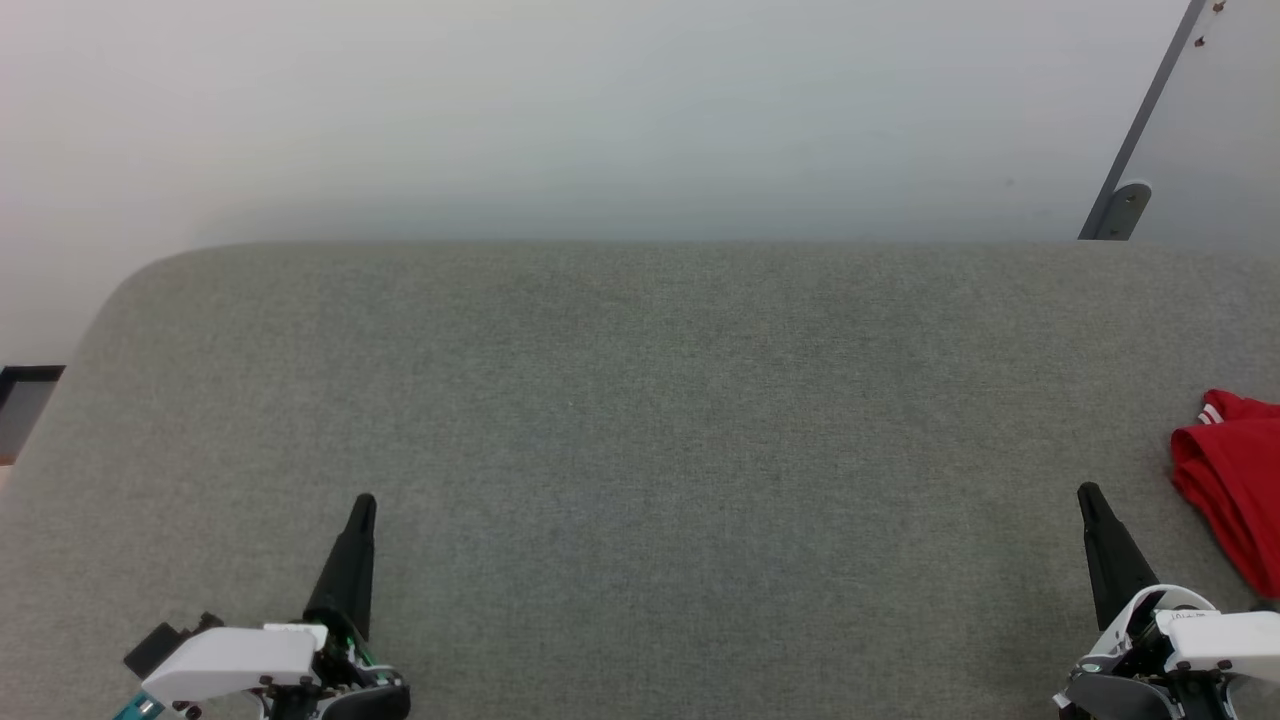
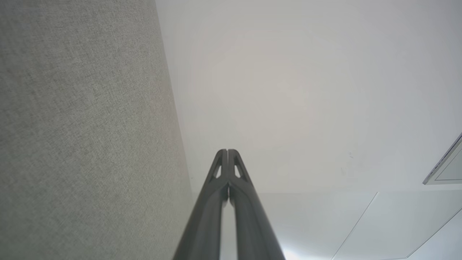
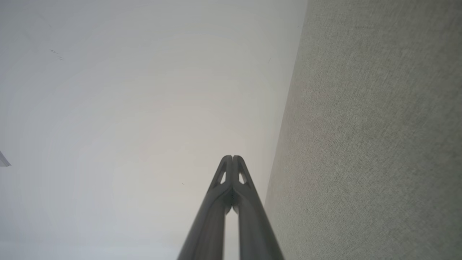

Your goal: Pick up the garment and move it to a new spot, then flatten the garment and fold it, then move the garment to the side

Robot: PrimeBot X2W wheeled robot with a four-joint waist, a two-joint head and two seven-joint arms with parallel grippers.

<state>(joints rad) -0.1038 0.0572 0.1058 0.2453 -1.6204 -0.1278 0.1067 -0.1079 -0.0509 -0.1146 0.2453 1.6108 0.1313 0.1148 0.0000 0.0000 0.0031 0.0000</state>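
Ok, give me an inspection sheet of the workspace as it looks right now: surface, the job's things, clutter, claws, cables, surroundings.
Surface: grey fabric-covered surface with a rounded far-left corner; no stains seen.
Job's things: red garment with a bit of white striped trim, bunched at the head view's right edge and partly cut off by the frame.
Clutter: nothing seen.
Claws: left claw shut, holding nothing; right claw shut, holding nothing, beside the garment but apart from it.
Cables: nothing seen.
Surroundings: pale wall behind the surface; grey slanted strut at upper right; dark panel at far left, too cropped to identify.
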